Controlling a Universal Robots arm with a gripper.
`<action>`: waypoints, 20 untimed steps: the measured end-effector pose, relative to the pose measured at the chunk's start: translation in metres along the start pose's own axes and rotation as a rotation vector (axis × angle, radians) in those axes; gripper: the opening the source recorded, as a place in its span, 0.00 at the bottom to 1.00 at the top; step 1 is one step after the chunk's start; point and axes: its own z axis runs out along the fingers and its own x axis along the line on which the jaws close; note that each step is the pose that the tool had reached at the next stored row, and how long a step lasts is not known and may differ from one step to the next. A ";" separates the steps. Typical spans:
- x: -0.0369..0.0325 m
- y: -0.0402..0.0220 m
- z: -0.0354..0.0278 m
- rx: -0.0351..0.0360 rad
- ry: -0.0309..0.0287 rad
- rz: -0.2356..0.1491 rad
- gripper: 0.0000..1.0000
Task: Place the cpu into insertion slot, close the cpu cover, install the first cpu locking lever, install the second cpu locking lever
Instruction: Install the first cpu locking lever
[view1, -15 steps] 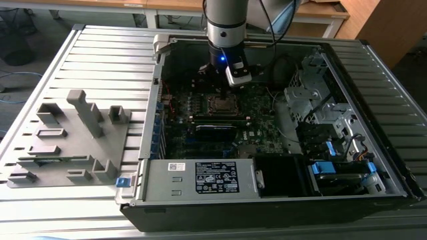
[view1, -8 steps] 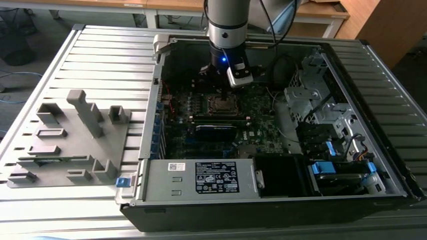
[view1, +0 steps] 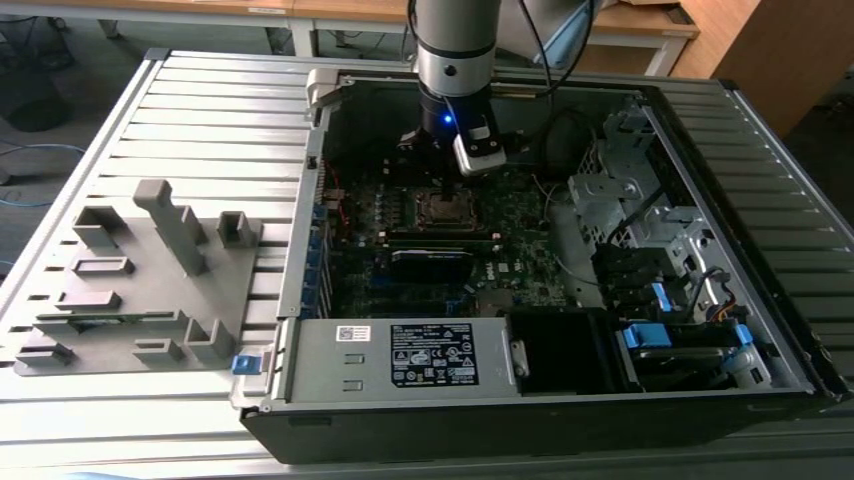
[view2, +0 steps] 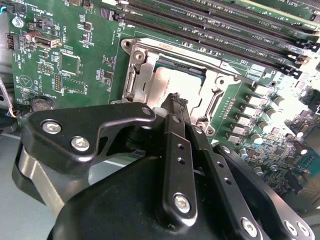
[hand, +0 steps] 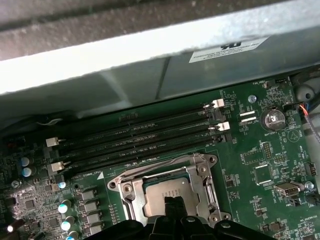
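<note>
Hovering inside the open computer case (view1: 747, 330), the gripper (view2: 177, 104) hangs just above the insertion slot (hand: 167, 192) on the green motherboard (view2: 90, 75). In both wrist views its black fingers (hand: 172, 207) meet at the tips, pressed together with nothing between them. The cpu (view2: 177, 82) lies seated flat in the insertion slot, its dull grey top visible through the window of the cpu cover (view2: 145, 75); the silver frame rests down over the socket, around the chip. The fingertips stand over the chip's edge; contact cannot be judged.

In the exterior view the arm (view1: 457, 50) descends from 12 o'clock, and the socket (view1: 447, 207) sits just below the wrist near the picture's centre. Four long memory slots (hand: 140, 137) run beside the socket, at its 12 o'clock side in the first wrist view. A coin battery (hand: 274, 119) lies on the board near them. A grey fixture block (view1: 134, 290) stands on the slatted table (view1: 200, 100) at 9 o'clock of the case, well apart from the arm.
</note>
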 end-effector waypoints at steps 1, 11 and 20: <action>0.0000 0.0000 0.0000 0.0001 0.0005 0.000 0.11; -0.0002 0.0001 0.0001 -0.0002 0.0006 -0.002 0.11; -0.0002 0.0001 0.0001 -0.0002 0.0007 -0.004 0.11</action>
